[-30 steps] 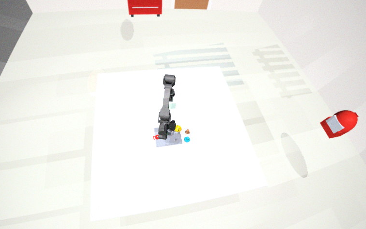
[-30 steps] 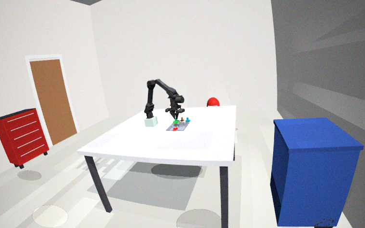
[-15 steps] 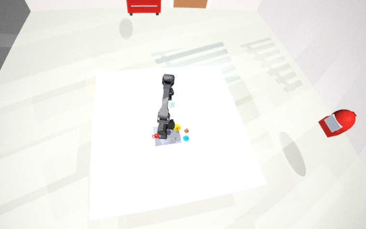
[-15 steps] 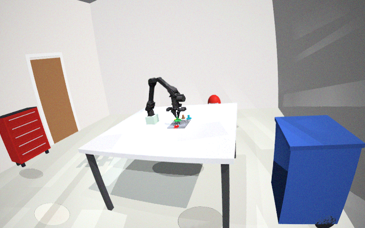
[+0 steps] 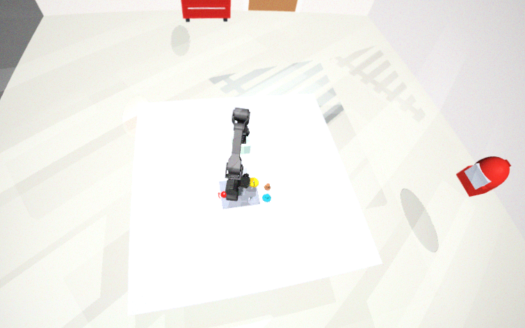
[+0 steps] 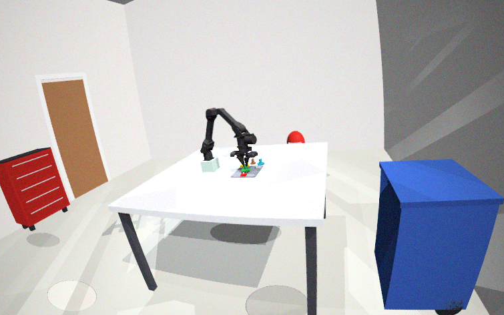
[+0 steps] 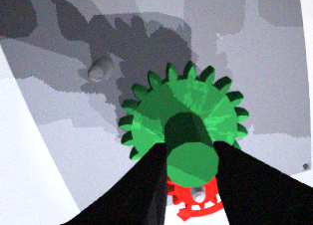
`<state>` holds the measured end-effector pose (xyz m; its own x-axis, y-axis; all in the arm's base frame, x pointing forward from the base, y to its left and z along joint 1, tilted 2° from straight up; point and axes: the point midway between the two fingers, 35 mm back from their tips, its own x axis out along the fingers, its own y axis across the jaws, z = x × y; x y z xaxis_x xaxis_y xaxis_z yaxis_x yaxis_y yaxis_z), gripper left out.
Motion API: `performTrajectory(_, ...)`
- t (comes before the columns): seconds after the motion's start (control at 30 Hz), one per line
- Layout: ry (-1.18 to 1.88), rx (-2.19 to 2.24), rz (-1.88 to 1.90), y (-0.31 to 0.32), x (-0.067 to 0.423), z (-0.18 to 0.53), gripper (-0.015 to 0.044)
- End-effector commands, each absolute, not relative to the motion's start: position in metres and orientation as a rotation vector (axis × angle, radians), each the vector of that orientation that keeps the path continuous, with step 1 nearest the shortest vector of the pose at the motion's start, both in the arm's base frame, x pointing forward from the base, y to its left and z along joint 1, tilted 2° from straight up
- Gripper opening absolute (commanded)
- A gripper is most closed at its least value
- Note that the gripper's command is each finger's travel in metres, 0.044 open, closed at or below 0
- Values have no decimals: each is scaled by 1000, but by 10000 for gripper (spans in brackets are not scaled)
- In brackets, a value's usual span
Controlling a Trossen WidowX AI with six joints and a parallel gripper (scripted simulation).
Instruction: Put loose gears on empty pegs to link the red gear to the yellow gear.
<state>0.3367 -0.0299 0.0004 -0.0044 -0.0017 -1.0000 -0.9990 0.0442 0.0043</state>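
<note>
On the desk (image 5: pixel 166 244) (image 6: pixel 222 199), a brown gear (image 5: pixel 267 187) (image 6: pixel 253 161) and a cyan gear (image 5: pixel 266 197) (image 6: pixel 260 162) are standing just beside the grey board (image 5: pixel 241 203) (image 6: pixel 235 175) (image 7: pixel 269 65). The yellow gear (image 5: pixel 254 182) (image 6: pixel 241 166) and the red gear (image 5: pixel 223 194) (image 6: pixel 243 175) (image 7: pixel 180 191) are sitting on the board, near opposite sides. An empty peg (image 7: pixel 99 70) is poking up near the green gear (image 7: pixel 184 97) (image 6: pixel 245 169). The gripper (image 7: pixel 188 151) (image 6: pixel 244 165) is clenching the green gear by its round handle, holding it over the board; whether it is touching a peg, I cannot tell.

The arm (image 5: pixel 236 142) (image 6: pixel 229 118) is rising from beside a pale green block (image 5: pixel 245 149) (image 6: pixel 209 165), bending over at the top and reaching down, its gripper pointing at the board.

The top view is hiding the green gear under the arm, while the exterior and wrist views are showing it. The wrist view is also showing the red gear's peg tip, peeking between the fingers, and the red arrow (image 7: pixel 201 212) (image 5: pixel 219 194) curving beside that gear. The brown and cyan gears are appearing only in the other two views.
</note>
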Motion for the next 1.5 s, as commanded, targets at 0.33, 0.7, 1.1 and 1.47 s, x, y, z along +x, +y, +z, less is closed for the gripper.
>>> performTrajectory(0.33,1322,-1039,1041,-31,334,-10,0)
performTrajectory(0.7,1250,-1165,1169,-30,334,-13,0)
performTrajectory(1.1,1185,-1263,1269,-31,334,-16,0)
performTrajectory(1.47,1240,-1181,1185,-30,334,-13,140)
